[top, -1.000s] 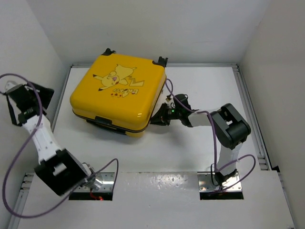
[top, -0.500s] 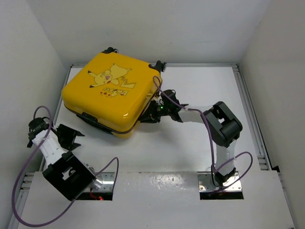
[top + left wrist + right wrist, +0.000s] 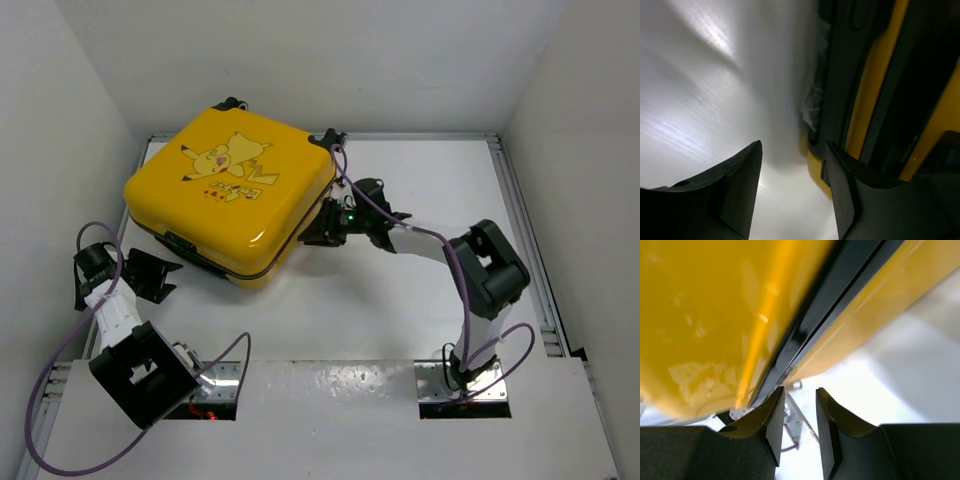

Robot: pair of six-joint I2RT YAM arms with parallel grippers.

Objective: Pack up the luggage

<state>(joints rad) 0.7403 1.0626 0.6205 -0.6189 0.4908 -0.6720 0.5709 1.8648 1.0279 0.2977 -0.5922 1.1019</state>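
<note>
Top external, panel (a). Student: nearest item first, what is the left gripper (image 3: 150, 277) doing?

Tutor: It sits low over the white table (image 3: 400, 300), just beside the near-left side of the large yellow hard-shell suitcase (image 3: 235, 195). Left wrist view: left gripper (image 3: 792, 185) is partly open w/ nothing betw. the fingers. The suitcase (image 3: 865, 100) edge lies just past the right finger (image 3: 840, 190).

Student: Where does the suitcase lie, and which way does it point?

Tutor: Far-left part of the table, flat, lid down, cartoon shell up. The outline is nearly square, so the long axis is a judgement: approx. near-left to far-right. The side w/ a black fitting (image 3: 185, 245) faces the left gripper; the black wheels (image 3: 330, 134) are at the far end.

Student: Right gripper (image 3: 322, 226)?

Tutor: At the suitcase's right side, level w/ the black zipper seam (image 3: 832, 307). Right wrist view: right gripper (image 3: 796, 422) is slightly parted. A small metal piece (image 3: 791, 412) shows in the gap, but nothing is seen pinched.

Student: Failure modes?

Tutor:
1. Glossy shell on a smooth table: a one-sided push prob. spins or slides it toward the left wall (image 3: 60, 150) instead of working the seam.
2. The fingers may skid off the curved shell.
3. The purple cable (image 3: 344, 172) runs close by a wheel and could snag.
4. A pale fuzzy bit (image 3: 811, 102) sits by the seam, identity unclear; it might jam a zip.
</note>
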